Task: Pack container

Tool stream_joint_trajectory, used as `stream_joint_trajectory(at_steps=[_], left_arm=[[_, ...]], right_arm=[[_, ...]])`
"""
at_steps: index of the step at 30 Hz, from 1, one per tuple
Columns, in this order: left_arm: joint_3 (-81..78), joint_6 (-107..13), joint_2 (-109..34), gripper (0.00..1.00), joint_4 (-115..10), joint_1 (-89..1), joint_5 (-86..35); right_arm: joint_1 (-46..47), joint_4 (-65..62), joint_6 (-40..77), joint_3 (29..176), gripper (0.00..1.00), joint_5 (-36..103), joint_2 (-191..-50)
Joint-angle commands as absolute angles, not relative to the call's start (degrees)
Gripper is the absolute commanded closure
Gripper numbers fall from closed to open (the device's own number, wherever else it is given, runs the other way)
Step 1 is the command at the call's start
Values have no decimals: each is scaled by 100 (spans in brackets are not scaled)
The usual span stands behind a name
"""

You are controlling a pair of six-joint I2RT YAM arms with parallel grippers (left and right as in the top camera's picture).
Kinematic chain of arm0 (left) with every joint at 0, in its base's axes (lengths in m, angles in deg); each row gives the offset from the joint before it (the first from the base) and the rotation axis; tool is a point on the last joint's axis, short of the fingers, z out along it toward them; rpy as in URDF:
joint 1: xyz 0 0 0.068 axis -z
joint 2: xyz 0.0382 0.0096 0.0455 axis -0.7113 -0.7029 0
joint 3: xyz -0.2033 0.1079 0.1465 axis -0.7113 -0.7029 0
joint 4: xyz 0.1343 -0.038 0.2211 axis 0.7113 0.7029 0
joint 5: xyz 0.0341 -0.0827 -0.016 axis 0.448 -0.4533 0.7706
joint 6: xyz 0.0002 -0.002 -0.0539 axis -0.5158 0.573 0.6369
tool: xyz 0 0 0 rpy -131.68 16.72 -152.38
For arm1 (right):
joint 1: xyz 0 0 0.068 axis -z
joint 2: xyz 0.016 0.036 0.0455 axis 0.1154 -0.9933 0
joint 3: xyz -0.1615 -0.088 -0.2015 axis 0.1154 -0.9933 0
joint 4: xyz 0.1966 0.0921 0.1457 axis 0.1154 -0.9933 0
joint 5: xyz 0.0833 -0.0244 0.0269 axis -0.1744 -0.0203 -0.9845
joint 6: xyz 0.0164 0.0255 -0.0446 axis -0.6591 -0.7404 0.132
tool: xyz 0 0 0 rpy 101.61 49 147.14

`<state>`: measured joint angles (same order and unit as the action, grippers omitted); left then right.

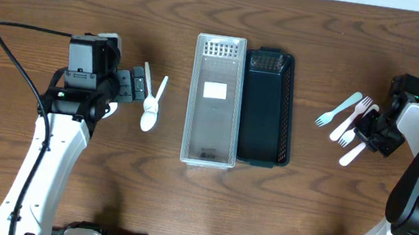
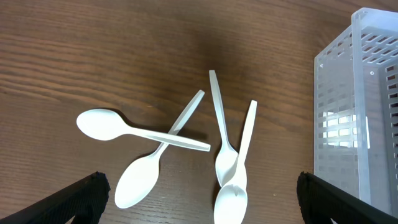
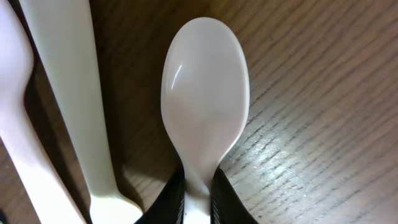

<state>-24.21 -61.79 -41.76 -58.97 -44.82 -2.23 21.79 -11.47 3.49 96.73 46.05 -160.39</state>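
A clear plastic container [image 1: 214,102] stands at the table's centre, with a dark tray [image 1: 268,113] right beside it. Several white plastic spoons [image 2: 161,140] lie crossed on the wood to the left. My left gripper [image 2: 199,202] is open above them, its fingers wide on either side; it also shows in the overhead view [image 1: 139,85]. My right gripper [image 3: 198,196] is shut on the neck of a white spoon [image 3: 205,87] that lies low on the table, among white forks and spoons [image 1: 345,119] at the right.
The clear container's slotted wall [image 2: 360,112] is just right of the left gripper. Two more white cutlery handles [image 3: 68,93] lie close to the left of the held spoon. A white label sits on the container's floor [image 1: 215,91].
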Motion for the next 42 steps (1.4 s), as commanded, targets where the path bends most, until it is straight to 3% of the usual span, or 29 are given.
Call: stream_joint_trajectory(at_steps=[1, 6, 13, 19, 26, 27, 29, 32, 36, 42], left_arm=[[-2318, -6229, -4195, 2, -5899, -4507, -171], [-2318, -6231, -4195, 2, -5899, -4507, -171], [-2318, -6231, -4195, 2, -5899, -4507, -171], [-2318, -6229, -4195, 2, -5899, -4507, -171], [-2318, -6231, -4195, 2, -5899, -4507, -171], [-2318, -6231, -4195, 2, -5899, -4507, -171], [-2318, -6231, -4195, 2, -5899, -4507, -171], [-2318, -6229, -4195, 2, -5899, -4507, -171], [-2318, -6231, -4195, 2, -5899, -4507, -171], [-2318, -6231, -4195, 2, -5899, -4507, -171]], right_arm=[[2098, -1260, 357, 9566, 98, 4896, -15763], [1702, -1313, 639, 9698, 99, 4891, -14566], [56, -943, 825, 9748, 99, 4214, -13068], [-1144, -753, 672, 9743, 99, 4249, -13438], [-1716, -515, 653, 9743, 97, 4181, -14701], [-1760, -471, 657, 9746, 85, 4164, -14821], [-1804, -463, 755, 9772, 49, 4150, -14887], [-1727, -596, 806, 9912, 28, 4148, -14649], [-1318, -633, 806, 10067, 16, 4533, -13991], [148, -1123, 806, 10063, 23, 5243, -13405]])
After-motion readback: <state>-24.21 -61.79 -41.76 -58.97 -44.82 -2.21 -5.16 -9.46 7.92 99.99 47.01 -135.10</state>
